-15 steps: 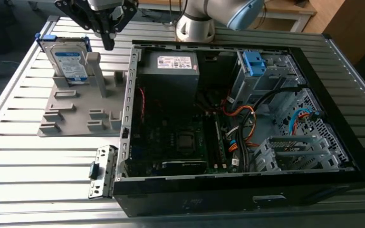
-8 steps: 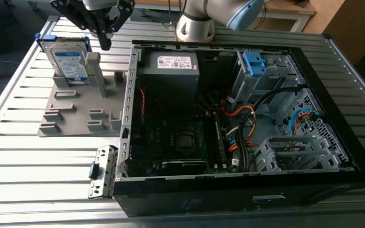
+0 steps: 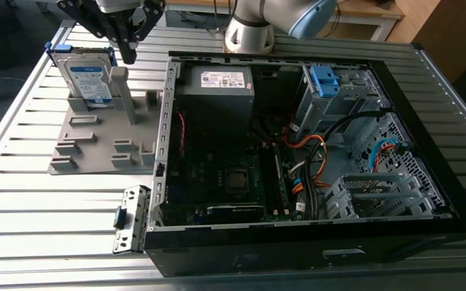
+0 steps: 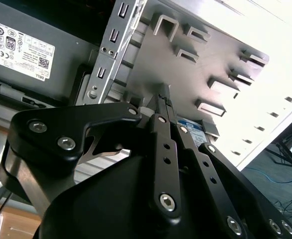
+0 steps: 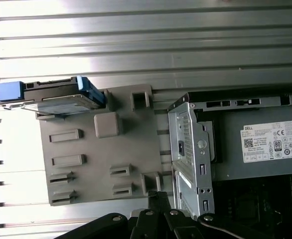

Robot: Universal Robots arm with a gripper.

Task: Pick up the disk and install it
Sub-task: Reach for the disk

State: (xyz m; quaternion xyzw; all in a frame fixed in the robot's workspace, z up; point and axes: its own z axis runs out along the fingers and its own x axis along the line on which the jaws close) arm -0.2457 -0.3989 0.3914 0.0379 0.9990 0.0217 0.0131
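While the jaws hang closed with nothing between them, the disk [image 3: 87, 76] stands on edge in a slot of the grey fixture plate [image 3: 95, 142]. It is just beside and below the jaws and clear of them. An upright post [image 3: 119, 85] of the plate is the part nearest the jaws.

The ribbed metal tabletop [image 3: 22, 206] carries the plate. It also carries the open computer case [image 3: 427, 242], on the side of the jaws away from the disk. Beyond the tabletop stand the arm's base [image 3: 253, 33] and wooden furniture [image 3: 451, 36].

The disk bears a white-and-blue label [image 3: 91, 85] whose print is too small to make out. Its blue rail frame [image 5: 10, 92] shows in the first wrist view. Inside the case, a grey box [image 3: 216, 103] carries a white printed sticker [image 3: 226, 79]. A bare blue bracket [image 3: 324, 82] sits farther from the jaws.
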